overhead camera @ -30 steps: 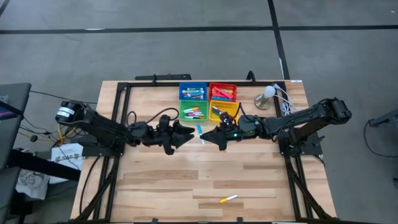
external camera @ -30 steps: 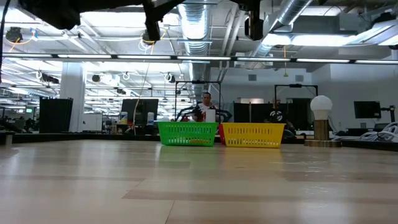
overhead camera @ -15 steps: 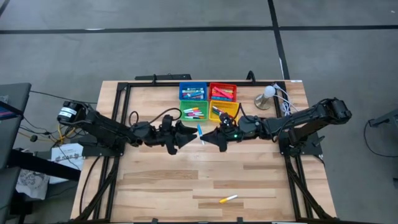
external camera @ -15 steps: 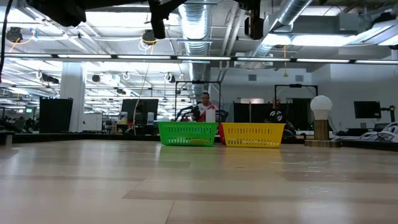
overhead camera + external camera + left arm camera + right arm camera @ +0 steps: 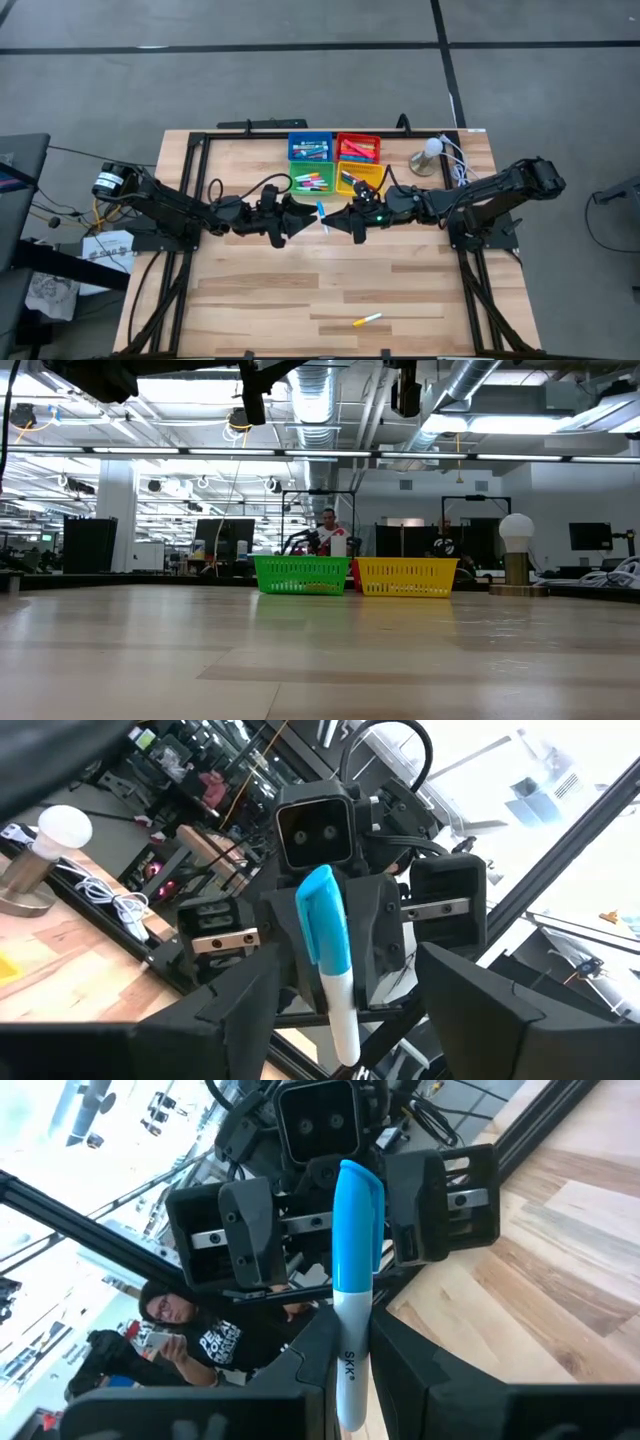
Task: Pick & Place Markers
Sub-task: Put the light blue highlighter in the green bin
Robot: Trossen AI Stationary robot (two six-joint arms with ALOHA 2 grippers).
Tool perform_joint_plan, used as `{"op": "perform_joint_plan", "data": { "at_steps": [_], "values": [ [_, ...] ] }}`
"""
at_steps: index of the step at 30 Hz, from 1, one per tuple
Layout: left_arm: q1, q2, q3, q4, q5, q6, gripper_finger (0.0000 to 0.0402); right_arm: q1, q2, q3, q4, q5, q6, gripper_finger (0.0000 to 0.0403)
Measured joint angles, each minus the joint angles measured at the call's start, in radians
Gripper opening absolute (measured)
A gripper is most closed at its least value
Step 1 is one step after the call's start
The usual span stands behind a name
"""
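Observation:
One marker [image 5: 321,210], white barrel and blue cap, hangs above the table's middle just in front of the trays. My right gripper [image 5: 329,219] is shut on it. The right wrist view shows the marker [image 5: 355,1230] with its cap pointing away from the fingers. My left gripper [image 5: 311,217] faces the right one and is open. In the left wrist view its two fingers stand on either side of the marker [image 5: 328,935], with a gap on each side. A yellow marker [image 5: 367,320] lies flat on the table near the front edge. My right gripper pinches the marker's white barrel [image 5: 349,1342] between its two fingers. The fingers come about level from the table's right and lie across the marker. The marker is lifted clear of the table, with its blue cap end [image 5: 358,1190] toward the far edge.
Four small trays with several markers sit at the far middle: blue [image 5: 310,148], red [image 5: 358,148], green [image 5: 311,182] and yellow [image 5: 360,178]. A lamp [image 5: 428,155] with cables stands at the far right. A person [image 5: 170,1330] stands beyond the table. The table's near half is bare wood.

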Motion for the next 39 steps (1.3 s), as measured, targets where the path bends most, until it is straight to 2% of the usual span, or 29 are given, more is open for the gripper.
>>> {"op": "perform_joint_plan", "data": {
  "at_steps": [6, 11, 18, 24, 31, 39],
  "values": [
    [0.021, 0.010, 0.045, -0.023, 0.001, -0.002, 0.0233, 0.000, 0.000, 0.000, 0.004, 0.001, 0.000, 0.0042],
    [0.043, 0.049, 0.105, -0.048, 0.072, 0.001, 0.0233, 0.000, 0.000, 0.000, 0.004, 0.002, 0.000, 0.0043],
    [0.052, 0.066, 0.110, -0.068, 0.097, -0.045, 0.0232, 0.002, 0.000, 0.000, 0.001, 0.027, -0.008, 0.0043],
    [0.049, 0.066, 0.110, -0.080, 0.105, -0.048, 0.0213, 0.002, 0.000, 0.000, 0.000, 0.027, -0.008, 0.0043],
    [0.049, 0.066, 0.110, -0.086, 0.093, -0.048, 0.0157, 0.002, 0.000, 0.000, 0.000, 0.026, -0.009, 0.0043],
    [0.050, 0.064, 0.109, -0.086, 0.092, -0.057, 0.0046, 0.003, 0.000, 0.000, 0.000, 0.022, -0.019, 0.0043]
  ]
}}
